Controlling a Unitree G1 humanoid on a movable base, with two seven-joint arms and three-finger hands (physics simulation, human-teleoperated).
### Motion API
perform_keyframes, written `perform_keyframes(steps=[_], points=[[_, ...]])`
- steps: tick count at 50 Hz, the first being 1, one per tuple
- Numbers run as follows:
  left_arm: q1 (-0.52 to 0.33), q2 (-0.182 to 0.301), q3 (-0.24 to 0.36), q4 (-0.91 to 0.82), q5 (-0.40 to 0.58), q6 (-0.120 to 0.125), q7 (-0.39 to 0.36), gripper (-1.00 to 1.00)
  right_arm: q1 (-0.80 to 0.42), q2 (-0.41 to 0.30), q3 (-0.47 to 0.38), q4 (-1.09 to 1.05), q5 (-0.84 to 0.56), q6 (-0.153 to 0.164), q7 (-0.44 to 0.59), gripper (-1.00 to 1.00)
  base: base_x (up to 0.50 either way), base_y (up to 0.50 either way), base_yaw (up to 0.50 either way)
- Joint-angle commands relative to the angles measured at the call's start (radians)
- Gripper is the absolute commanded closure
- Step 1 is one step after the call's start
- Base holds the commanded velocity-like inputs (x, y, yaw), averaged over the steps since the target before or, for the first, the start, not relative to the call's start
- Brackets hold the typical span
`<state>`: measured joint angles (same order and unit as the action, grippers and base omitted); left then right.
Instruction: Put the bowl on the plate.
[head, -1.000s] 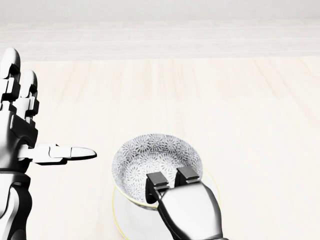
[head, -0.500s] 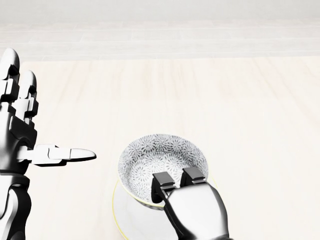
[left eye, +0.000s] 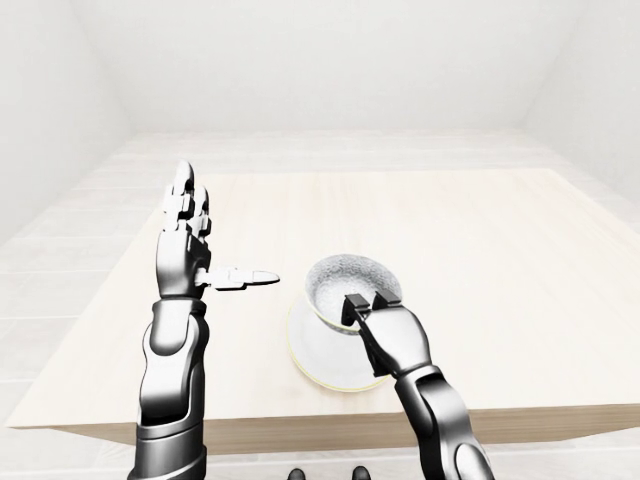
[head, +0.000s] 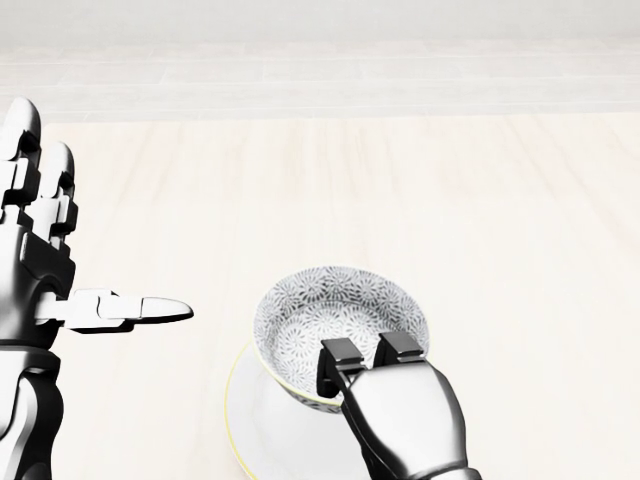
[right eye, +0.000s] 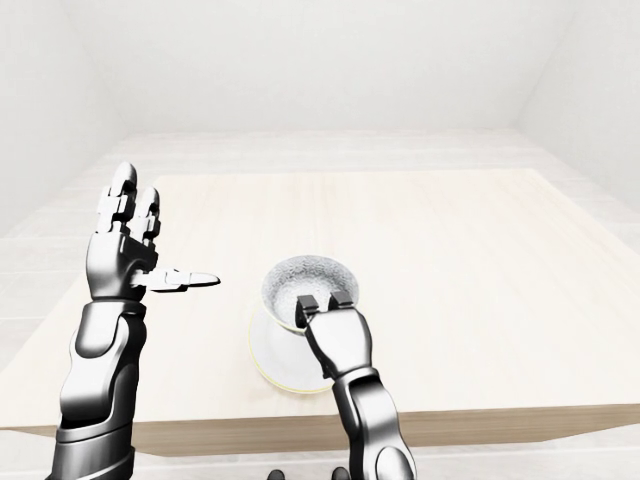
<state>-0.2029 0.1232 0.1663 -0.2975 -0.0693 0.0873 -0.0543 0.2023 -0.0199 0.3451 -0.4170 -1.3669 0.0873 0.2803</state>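
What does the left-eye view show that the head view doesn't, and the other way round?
Only the left-eye view: the whole table with its near edge, the walls and the robot's feet. Only the head view: the flower pattern inside the bowl, a mere speckle in the other. Both: the right hand, fingers hooked over the bowl's rim above the plate, and the left hand, open and raised apart from them.
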Motion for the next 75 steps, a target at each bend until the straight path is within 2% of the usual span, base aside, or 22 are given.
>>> perform_keyframes(steps=[1, 75], points=[[-0.001, 0.001, 0.002, 0.000, -0.002, 0.000, -0.001, -1.00, -0.004, 0.006, -0.004, 0.003, -0.009, 0.000, -0.019, 1.00, 0.00, 0.00, 0.00], [0.019, 0.000, 0.010, -0.050, -0.006, 0.000, -0.011, -1.00, -0.003, -0.002, -0.014, 0.075, 0.043, 0.000, -0.075, 1.00, 0.00, 0.00, 0.00]])
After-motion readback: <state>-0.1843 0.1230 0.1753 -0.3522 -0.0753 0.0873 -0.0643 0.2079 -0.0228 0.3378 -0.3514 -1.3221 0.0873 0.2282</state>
